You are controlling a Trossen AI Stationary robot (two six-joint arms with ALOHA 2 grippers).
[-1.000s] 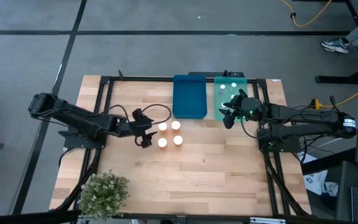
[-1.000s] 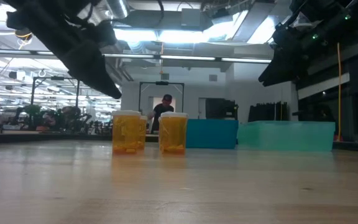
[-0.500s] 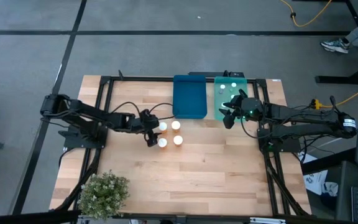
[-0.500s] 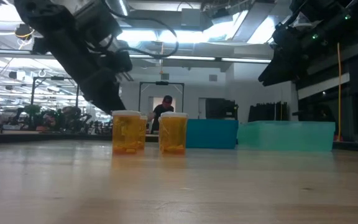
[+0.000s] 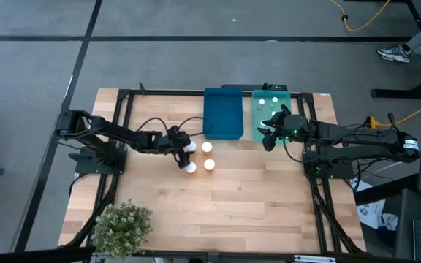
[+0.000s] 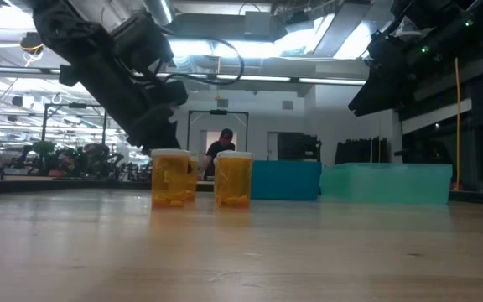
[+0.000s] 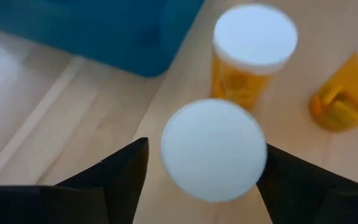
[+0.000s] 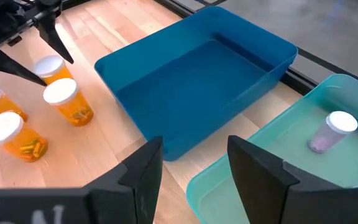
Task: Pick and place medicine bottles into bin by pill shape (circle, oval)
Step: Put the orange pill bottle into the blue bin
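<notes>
Four amber bottles with white caps stand in a square on the table's middle [image 5: 207, 147]. My left gripper [image 5: 186, 151] is open, its fingers standing on either side of the far-left bottle's white cap [image 7: 213, 149]; I cannot tell whether they touch it. In the low view it hangs just above the left bottle [image 6: 173, 178]. The dark blue tray [image 5: 222, 113] and the teal tray [image 5: 272, 109] stand side by side at the far edge. Pale bottles stand in the teal tray [image 8: 333, 129]. My right gripper [image 5: 269, 136] is open and empty over the teal tray's near left corner.
A potted plant [image 5: 123, 226] stands at the table's near left corner. The blue tray [image 8: 197, 81] holds nothing. Bare wood lies near the bottles toward the table's near edge. A person [image 6: 225, 147] shows far off in the room behind.
My left gripper has gone toward the table's right edge and down, and now stands over the far-left amber bottle with its fingers around the cap. The bottles have stayed in place. My right arm has kept still.
</notes>
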